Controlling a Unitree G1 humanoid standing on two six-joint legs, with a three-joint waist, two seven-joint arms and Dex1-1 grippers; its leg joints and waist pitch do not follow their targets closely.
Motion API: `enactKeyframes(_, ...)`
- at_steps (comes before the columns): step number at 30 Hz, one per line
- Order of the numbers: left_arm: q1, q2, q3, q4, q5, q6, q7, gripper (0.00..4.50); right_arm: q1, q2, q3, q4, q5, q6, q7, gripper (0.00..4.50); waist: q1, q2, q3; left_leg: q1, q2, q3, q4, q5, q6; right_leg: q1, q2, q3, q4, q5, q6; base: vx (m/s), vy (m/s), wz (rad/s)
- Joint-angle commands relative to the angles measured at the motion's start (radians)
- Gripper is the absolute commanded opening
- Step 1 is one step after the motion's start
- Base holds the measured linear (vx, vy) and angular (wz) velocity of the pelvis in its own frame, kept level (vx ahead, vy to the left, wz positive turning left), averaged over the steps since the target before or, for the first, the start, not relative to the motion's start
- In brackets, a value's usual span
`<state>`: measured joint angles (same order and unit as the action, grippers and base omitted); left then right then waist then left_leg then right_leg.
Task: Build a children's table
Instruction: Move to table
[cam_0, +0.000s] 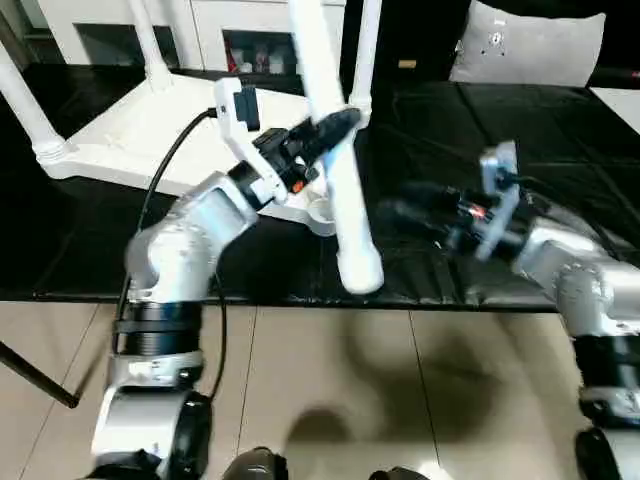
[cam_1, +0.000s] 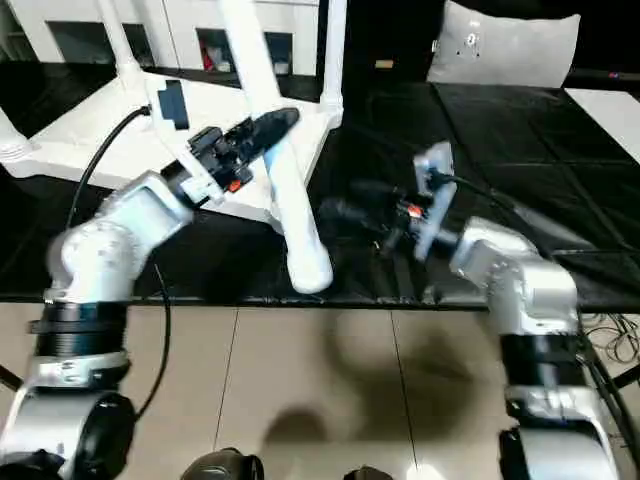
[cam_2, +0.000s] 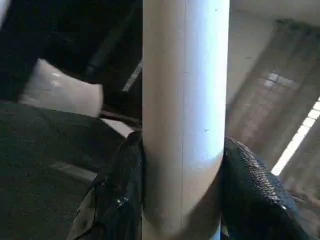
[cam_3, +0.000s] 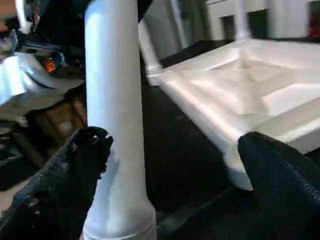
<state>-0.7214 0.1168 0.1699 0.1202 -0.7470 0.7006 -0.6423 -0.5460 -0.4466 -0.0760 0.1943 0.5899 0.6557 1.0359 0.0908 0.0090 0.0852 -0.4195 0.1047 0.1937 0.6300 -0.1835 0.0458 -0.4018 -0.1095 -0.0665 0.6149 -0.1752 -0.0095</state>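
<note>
Two grippers: both in the head views, above the near edge of the large black-covered work table (cam_0: 560, 120).
Left gripper (cam_0: 335, 125): clamped on the loose white tubular table leg (cam_0: 340, 190); in the left wrist view its black fingers (cam_2: 250, 185) press against both sides of the tube.
Held leg, attitude: tilted, upper end leaving the top of the picture, flared end (cam_0: 360, 272) low and just short of the near table edge, above the black cover.
Right gripper (cam_1: 340, 205): jaws spread wide, holding nothing; in the right wrist view the two black fingertips (cam_3: 82, 155) stand well apart, with the held leg just beside one of them.
White plastic tabletop (cam_0: 150, 130): lying upside down on the black cover, ribbed underside up.
Fitted legs: three white legs seen standing up from its corner sockets, one at the left corner (cam_0: 25, 105).
Empty corner socket (cam_0: 322, 212): at the near right corner, just beside the held leg.
Grey cushion (cam_0: 525, 45): at the far right of the table.
Writing and labels: no legible writing or brand mark can be made out on any part.
</note>
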Motion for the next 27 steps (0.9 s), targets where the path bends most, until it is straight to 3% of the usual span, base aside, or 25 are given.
enactKeyframes(1, -0.034, 0.011, -0.02, -0.031, -0.021, 0.024, -0.039, 1.77, 0.006, -0.019, 0.006, -0.043, 0.021, 0.028, 0.038, 4.5, 0.005, -0.004, -0.088, 0.044, 0.121, -0.056, -0.095, -0.25, -0.025, 0.042, -0.078, 0.047, -0.058, -0.158, -0.272, 0.0, 0.0, 0.0)
enactKeyframes(7, -0.048, 0.029, -0.036, -0.026, -0.037, 0.045, -0.082, 1.77, 0.003, -0.038, 0.022, -0.061, 0.035, 0.06, 0.071, 4.5, 0.009, -0.005, -0.089, 0.046, 0.121, -0.057, -0.095, -0.254, -0.048, 0.042, -0.08, 0.049, -0.059, -0.18, -0.256, 0.0, 0.0, 0.0)
enactKeyframes(10, -0.05, 0.041, -0.048, -0.033, -0.044, 0.055, -0.114, 1.77, -0.004, -0.049, 0.037, -0.068, 0.04, 0.072, 0.09, 4.5, 0.008, -0.005, -0.09, 0.045, 0.12, -0.055, -0.094, -0.235, -0.042, 0.042, -0.078, 0.048, -0.056, -0.155, -0.262, 0.0, 0.0, 0.0)
enactKeyframes(14, -0.046, 0.054, -0.075, -0.044, -0.021, 0.047, -0.14, 1.77, -0.016, -0.053, 0.077, -0.073, -0.006, 0.046, 0.098, 4.5, 0.009, -0.008, -0.091, 0.043, 0.121, -0.055, -0.091, -0.211, -0.028, 0.045, -0.08, 0.048, -0.055, -0.141, -0.266, 0.0, 0.0, 0.0)
enactKeyframes(23, -0.022, 0.082, -0.163, -0.097, 0.013, 0.016, -0.225, 1.77, -0.017, -0.067, 0.184, -0.09, -0.044, 0.016, 0.183, 4.5, 0.011, -0.01, -0.09, 0.044, 0.124, -0.054, -0.093, -0.219, -0.033, 0.043, -0.08, 0.05, -0.055, -0.165, -0.263, 0.0, 0.0, 0.0)
enactKeyframes(27, -0.022, 0.08, -0.174, -0.102, 0.02, 0.007, -0.233, 1.77, -0.025, -0.052, 0.191, -0.088, -0.035, 0.019, 0.195, 4.5, 0.012, -0.011, -0.09, 0.044, 0.123, -0.054, -0.092, -0.223, -0.035, 0.043, -0.081, 0.05, -0.055, -0.169, -0.263, 0.0, 0.0, 0.0)
